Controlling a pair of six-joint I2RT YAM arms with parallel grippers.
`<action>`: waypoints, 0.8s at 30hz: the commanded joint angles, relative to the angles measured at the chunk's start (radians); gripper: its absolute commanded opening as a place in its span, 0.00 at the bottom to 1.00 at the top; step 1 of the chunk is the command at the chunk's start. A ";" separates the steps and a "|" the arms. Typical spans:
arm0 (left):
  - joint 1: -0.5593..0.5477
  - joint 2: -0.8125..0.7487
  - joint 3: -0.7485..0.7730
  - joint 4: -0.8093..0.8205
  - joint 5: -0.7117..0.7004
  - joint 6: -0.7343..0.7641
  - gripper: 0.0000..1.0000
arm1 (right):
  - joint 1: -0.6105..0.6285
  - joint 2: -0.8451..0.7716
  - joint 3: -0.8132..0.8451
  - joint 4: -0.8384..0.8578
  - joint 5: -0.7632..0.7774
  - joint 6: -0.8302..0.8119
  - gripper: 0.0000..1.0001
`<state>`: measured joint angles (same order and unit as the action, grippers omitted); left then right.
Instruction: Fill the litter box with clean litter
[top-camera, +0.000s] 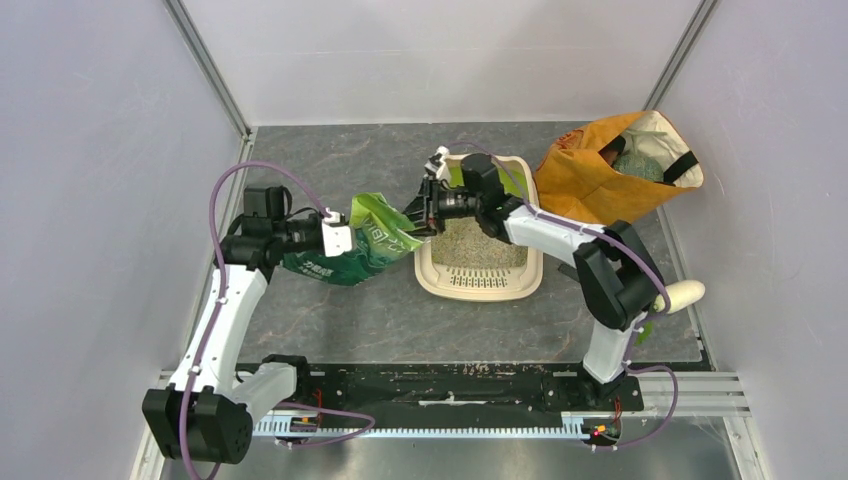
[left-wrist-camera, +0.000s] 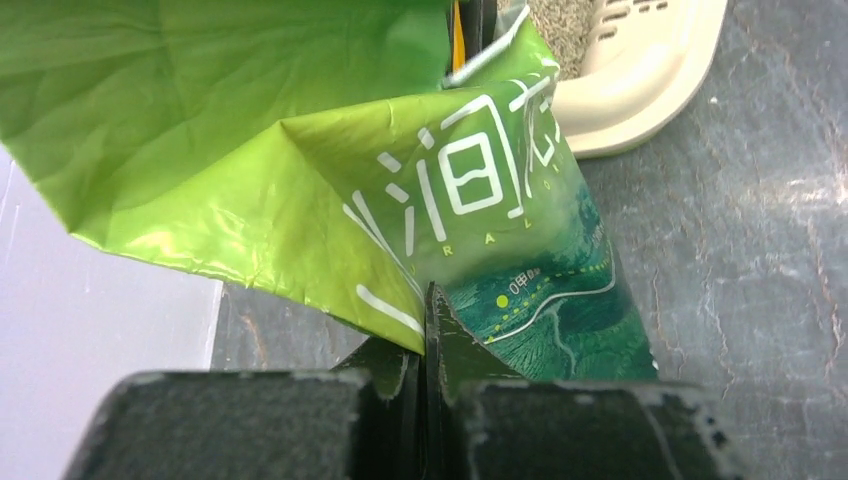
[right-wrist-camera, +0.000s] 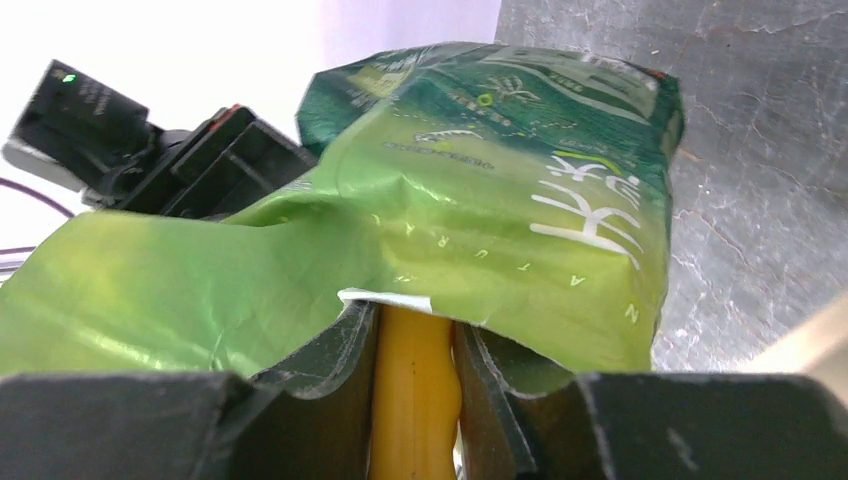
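Note:
The litter box (top-camera: 428, 275), beige-rimmed, lies at mid-table with pale clean litter (top-camera: 480, 245) covering only part of its floor; its rim (left-wrist-camera: 640, 95) and some litter (left-wrist-camera: 562, 25) also show in the left wrist view. A green printed bag (top-camera: 360, 250) hangs in the air just left of the box. My left gripper (top-camera: 343, 238) is shut on a fold of that bag (left-wrist-camera: 300, 150), jaws pinched together (left-wrist-camera: 428, 305). My right gripper (top-camera: 420, 213) meets the bag's other end and is shut (right-wrist-camera: 415, 325) on a yellow handle (right-wrist-camera: 412, 400). The handle's far end is hidden under the bag's edge (right-wrist-camera: 450, 200).
An orange fabric bag (top-camera: 590, 180) stands open at the back right, close to the box's far corner. A white rounded object (top-camera: 680, 295) lies by the right arm's elbow. White walls close in the dark mat on three sides.

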<state>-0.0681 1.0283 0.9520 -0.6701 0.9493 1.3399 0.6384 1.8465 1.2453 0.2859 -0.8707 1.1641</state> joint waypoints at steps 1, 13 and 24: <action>-0.006 0.037 0.026 0.112 0.050 -0.159 0.02 | -0.059 -0.175 -0.048 0.219 -0.133 0.111 0.00; -0.015 0.089 0.043 0.254 0.090 -0.322 0.02 | -0.182 -0.341 -0.184 0.206 -0.183 0.153 0.00; -0.035 0.134 0.062 0.239 0.074 -0.306 0.02 | -0.329 -0.458 -0.276 0.084 -0.221 0.099 0.00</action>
<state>-0.0925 1.1423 0.9867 -0.4416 1.0538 1.0611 0.3454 1.4841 0.9749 0.2962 -0.9821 1.2633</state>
